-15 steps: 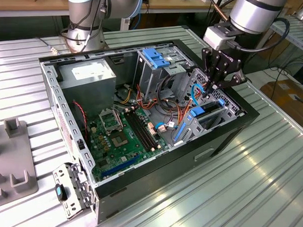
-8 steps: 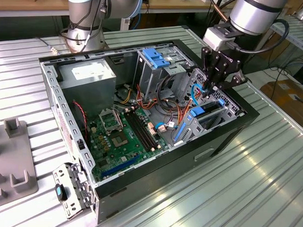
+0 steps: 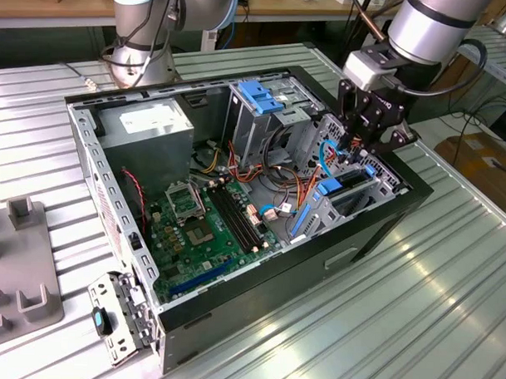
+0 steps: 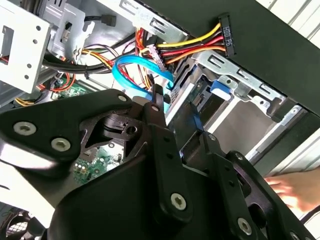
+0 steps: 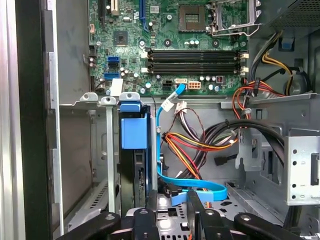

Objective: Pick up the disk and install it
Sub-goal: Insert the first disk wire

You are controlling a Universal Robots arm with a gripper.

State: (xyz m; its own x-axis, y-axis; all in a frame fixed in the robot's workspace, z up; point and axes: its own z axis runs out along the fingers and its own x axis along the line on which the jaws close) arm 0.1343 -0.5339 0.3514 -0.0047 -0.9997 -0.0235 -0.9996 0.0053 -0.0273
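The disk (image 5: 134, 131) is seen in the first wrist view standing on edge in a slot of the drive cage (image 5: 107, 150), its blue carrier frame uppermost and its dark body sunk between the cage's metal guides. The cage sits at the corner of the open case (image 3: 385, 219) nearest the exterior view's right. The gripper (image 3: 358, 152) is held beside that cage. Its fingers (image 5: 202, 220) are parted moderately, and nothing is gripped between them (only a blue data cable (image 5: 200, 187) and the case floor show through the gap); one finger is lined up with the disk's upper edge. By this evidence the pick-up is judged done and the disk entered in its bay. Whether it is fully seated cannot be told, and no cable is seen plugged into it. Beyond the cage lies the motherboard (image 5: 170, 40), and the case itself rests on the ribbed metal bench (image 3: 414, 328).
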